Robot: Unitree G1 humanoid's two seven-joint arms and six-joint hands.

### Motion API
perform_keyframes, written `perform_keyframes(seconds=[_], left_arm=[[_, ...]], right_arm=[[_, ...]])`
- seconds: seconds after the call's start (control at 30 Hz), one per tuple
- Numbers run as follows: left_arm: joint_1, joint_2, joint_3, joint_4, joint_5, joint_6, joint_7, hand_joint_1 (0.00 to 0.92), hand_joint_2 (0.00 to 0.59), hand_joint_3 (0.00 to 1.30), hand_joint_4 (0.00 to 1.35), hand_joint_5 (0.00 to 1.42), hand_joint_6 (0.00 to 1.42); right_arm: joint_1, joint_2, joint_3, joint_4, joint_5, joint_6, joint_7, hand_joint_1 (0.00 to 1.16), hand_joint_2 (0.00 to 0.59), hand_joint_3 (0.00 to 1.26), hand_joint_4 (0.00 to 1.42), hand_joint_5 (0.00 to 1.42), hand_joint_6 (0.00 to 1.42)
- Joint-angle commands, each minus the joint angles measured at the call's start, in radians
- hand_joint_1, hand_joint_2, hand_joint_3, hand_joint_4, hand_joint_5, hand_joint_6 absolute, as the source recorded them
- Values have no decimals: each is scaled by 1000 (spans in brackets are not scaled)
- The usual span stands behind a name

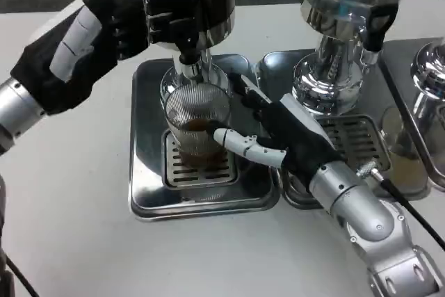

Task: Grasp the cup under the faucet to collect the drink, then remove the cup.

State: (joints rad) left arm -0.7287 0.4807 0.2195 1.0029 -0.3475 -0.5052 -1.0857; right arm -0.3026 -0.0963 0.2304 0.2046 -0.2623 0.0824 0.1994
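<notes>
A ribbed clear glass cup with brown drink in its bottom stands on the grate of the left metal drip tray, right under the faucet of the dark dispenser. My right hand is held open at the cup's right side, its thumb across the front and its fingers behind. My left hand is raised at the upper left, with fingers curled at the dispenser's base beside the faucet; whether it grips anything I cannot tell.
A second dispenser with a clear tank stands on its own tray to the right. A further metal dispenser sits at the right edge. Bare white table lies in front and left.
</notes>
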Motion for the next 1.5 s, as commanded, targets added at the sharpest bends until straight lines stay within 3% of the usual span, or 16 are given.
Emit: perform_keyframes(seconds=[0.03,0.47,0.83,1.5], left_arm=[[14,3,33,-15,-22,33,-9,0,119,259,149,152,213],[132,23,102,-106,-61,51,-9,0,117,296,193,186,235],[265,35,145,-173,-82,78,22,0,125,324,224,205,254],[429,41,180,-255,-90,102,74,0,128,363,248,216,254]], right_arm=[[-2,0,7,0,18,-20,9,514,269,0,0,0,0],[-6,-3,13,13,34,-50,24,481,257,0,0,0,0],[-28,-9,38,35,6,-55,17,473,236,0,0,0,0],[-57,17,83,100,-71,-64,-67,514,223,0,0,0,0]])
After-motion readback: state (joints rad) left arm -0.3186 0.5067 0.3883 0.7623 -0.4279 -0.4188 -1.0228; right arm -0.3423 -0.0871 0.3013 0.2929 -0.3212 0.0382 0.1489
